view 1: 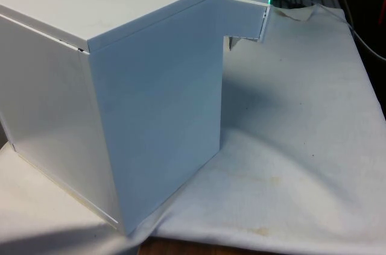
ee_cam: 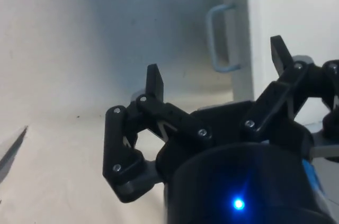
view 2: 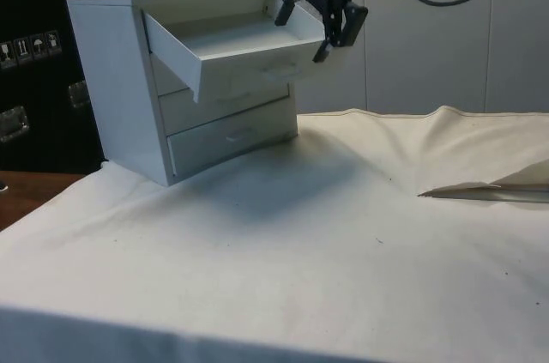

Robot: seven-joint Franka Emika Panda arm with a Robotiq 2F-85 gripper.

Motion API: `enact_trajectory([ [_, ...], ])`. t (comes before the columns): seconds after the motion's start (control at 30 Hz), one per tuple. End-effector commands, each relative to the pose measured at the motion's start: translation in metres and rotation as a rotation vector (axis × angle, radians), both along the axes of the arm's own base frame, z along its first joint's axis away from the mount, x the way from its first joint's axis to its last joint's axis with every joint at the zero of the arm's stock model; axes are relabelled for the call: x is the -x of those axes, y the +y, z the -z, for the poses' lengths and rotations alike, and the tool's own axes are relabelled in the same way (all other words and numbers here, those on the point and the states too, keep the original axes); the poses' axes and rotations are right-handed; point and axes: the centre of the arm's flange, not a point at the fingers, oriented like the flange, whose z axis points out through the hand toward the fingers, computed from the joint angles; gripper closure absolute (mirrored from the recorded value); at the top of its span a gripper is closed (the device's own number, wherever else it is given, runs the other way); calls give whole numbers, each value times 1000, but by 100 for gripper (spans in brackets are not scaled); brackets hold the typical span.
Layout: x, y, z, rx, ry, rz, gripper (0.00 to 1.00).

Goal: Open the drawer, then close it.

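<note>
A white chest of drawers (view 2: 111,80) stands on the cloth, and its top drawer (view 2: 240,45) is pulled well out. In the front view the chest shows its back and side, with the top drawer (view 1: 246,18) jutting out past it. My black gripper (view 2: 300,39) is open at the drawer's front panel, one finger on each side of the panel's top edge. Through the wrist camera, the drawer's handle (ee_cam: 222,38) lies between my spread fingers (ee_cam: 154,81) and is not touched. Nothing is held.
Three lower drawers (view 2: 230,121) are shut. A raised fold in the cloth (view 2: 480,187) lies on the side view's right. The wooden table edge (view 1: 181,248) shows below the chest in the front view.
</note>
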Motion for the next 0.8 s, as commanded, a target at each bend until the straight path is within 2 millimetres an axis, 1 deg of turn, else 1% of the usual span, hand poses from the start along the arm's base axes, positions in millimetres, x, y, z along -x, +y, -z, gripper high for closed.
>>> enact_trajectory([
  [0.0, -2, 3, -1, 12, -11, 2, 0],
  [0.17, -2, 15, 12, 17, 16, 3, 0],
  [0.2, -1, 16, 17, 7, 38, 0, 0],
  [0.27, -3, 19, 17, 22, 27, 5, 0],
  [0.43, -5, 26, 30, 37, 61, 13, 0],
  [0.53, -4, 28, 37, 25, 86, 12, 0],
  [0.57, -7, 25, 36, 43, 79, 33, 0],
  [0.77, -9, 23, 43, 57, 103, 65, 0],
])
